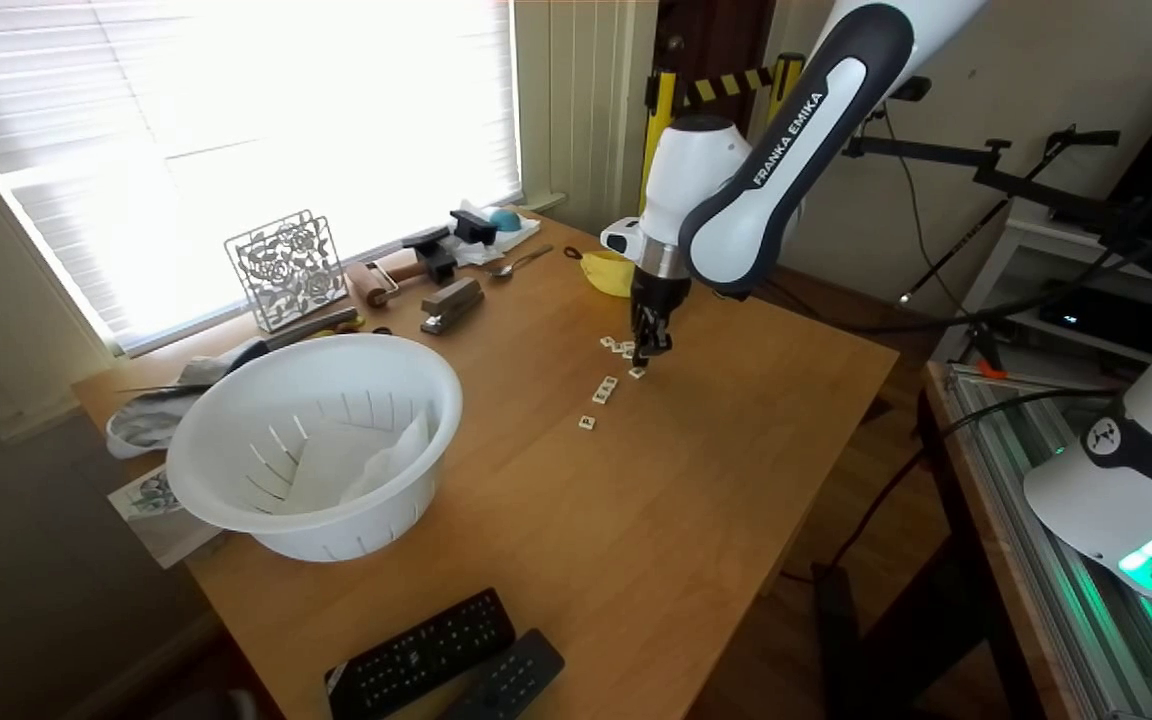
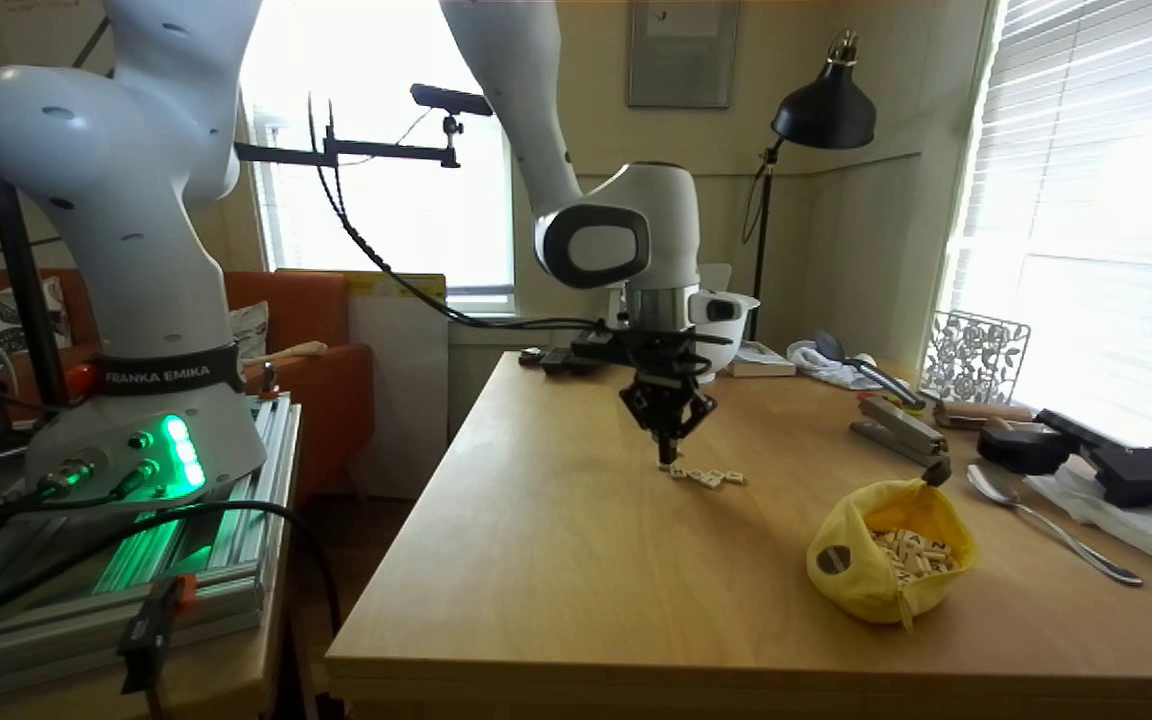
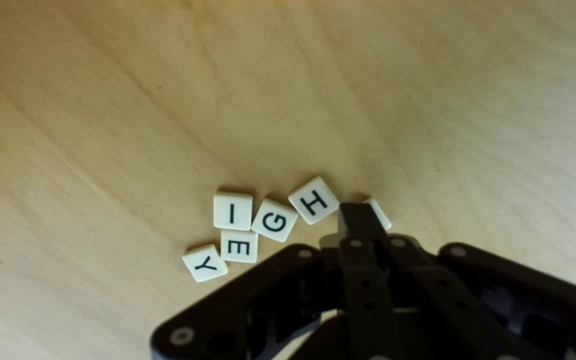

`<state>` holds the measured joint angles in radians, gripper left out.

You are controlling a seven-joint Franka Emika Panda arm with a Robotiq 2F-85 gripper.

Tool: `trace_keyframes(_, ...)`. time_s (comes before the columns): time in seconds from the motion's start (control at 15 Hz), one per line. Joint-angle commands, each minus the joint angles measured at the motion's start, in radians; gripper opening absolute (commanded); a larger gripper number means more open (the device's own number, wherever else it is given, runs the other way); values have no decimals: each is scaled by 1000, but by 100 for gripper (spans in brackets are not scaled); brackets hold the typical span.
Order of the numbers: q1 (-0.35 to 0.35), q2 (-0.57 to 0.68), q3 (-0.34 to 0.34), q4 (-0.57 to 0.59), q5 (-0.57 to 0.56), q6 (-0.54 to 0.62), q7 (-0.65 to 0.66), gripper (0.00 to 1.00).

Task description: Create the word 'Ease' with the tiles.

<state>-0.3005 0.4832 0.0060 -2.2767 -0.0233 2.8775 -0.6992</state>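
In the wrist view, cream tiles lie face up: H (image 3: pixel 314 200), G (image 3: pixel 275 220), I (image 3: pixel 233 211), E (image 3: pixel 239 246) and Y (image 3: pixel 205 263). My gripper (image 3: pixel 363 220) is shut, its tips down on or just over another tile (image 3: pixel 379 214). The fingertips hide most of that tile and its letter. In both exterior views the gripper (image 1: pixel 642 358) (image 2: pixel 668 450) points straight down at table level beside the tile cluster (image 2: pixel 711 478). In an exterior view, a short joined row of tiles (image 1: pixel 605 390) and a lone tile (image 1: pixel 587 422) lie apart, letters too small to read surely.
A yellow pouch (image 2: pixel 891 550) full of tiles (image 1: pixel 604 272) stands open on the table; it also shows behind the gripper. A white bowl (image 1: pixel 316 440), remotes (image 1: pixel 426 650), a stapler (image 1: pixel 452 305), a spoon (image 2: pixel 1056 525) and a metal holder (image 1: pixel 288 268) stand around.
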Motion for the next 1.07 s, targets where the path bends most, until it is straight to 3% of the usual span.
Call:
trace_keyframes(0.0, -33, 19, 27, 1, -11, 25, 8, 0)
trace_keyframes(0.47, -31, 36, 20, 4, -12, 41, 48, 0)
trace_keyframes(1.0, 2, 61, -6, 2, -29, 102, 225, 0)
